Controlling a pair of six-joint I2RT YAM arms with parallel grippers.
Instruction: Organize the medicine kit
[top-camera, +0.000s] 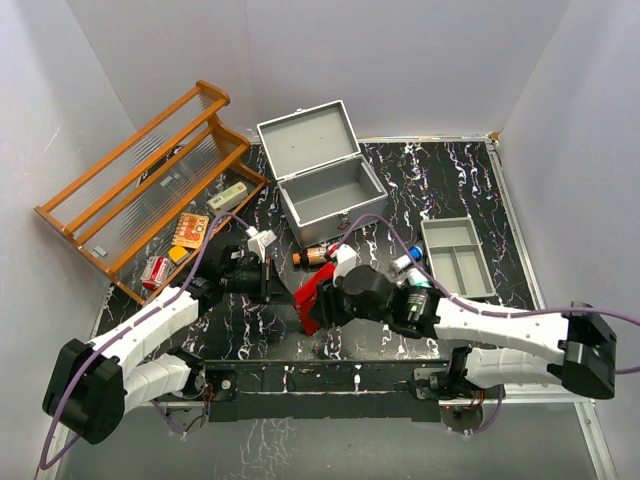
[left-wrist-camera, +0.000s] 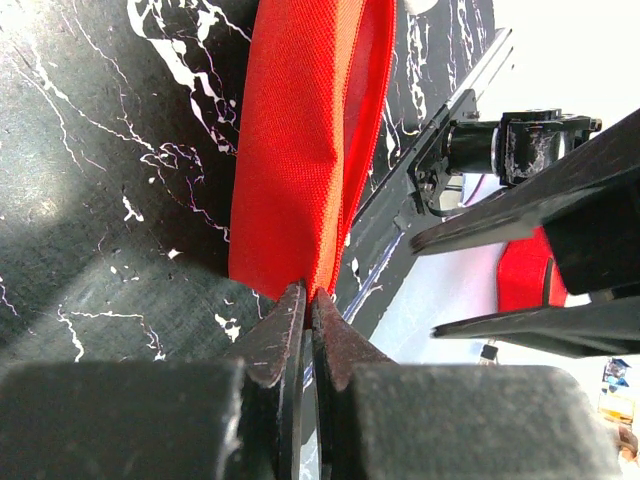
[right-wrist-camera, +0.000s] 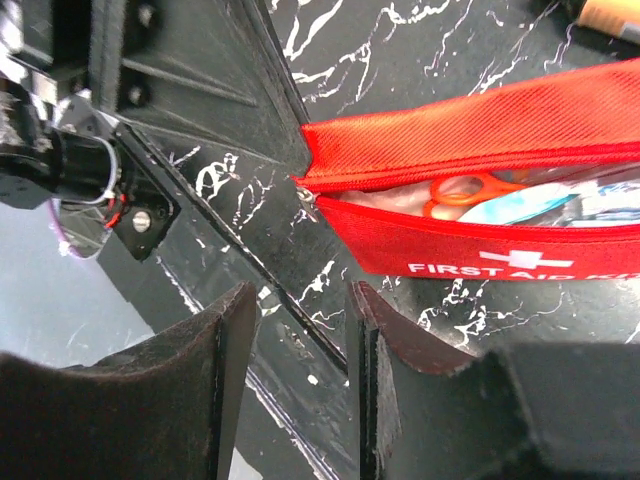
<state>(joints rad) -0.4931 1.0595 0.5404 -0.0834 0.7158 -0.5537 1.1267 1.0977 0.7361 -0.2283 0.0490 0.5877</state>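
Note:
The medicine kit (top-camera: 325, 190) is a grey metal box standing with its lid raised at the back centre of the table. A red first-aid pouch (top-camera: 312, 293) is held up above the table, between both grippers. My left gripper (top-camera: 285, 283) is shut on the pouch's fabric edge (left-wrist-camera: 305, 150), pinched at the fingertips (left-wrist-camera: 307, 297). The right wrist view shows the pouch (right-wrist-camera: 480, 250) unzipped, with orange scissors (right-wrist-camera: 465, 190) and packets inside. My right gripper (right-wrist-camera: 300, 300) is open with nothing between its fingers, just off the pouch's open end, over the table top.
A shallow grey divided tray (top-camera: 458, 255) sits at the right. An amber bottle (top-camera: 315, 257) and a white blue-capped bottle (top-camera: 408, 258) lie behind the pouch. A wooden rack (top-camera: 150, 175) fills the left, with an orange blister pack (top-camera: 188, 230) and small boxes beside it.

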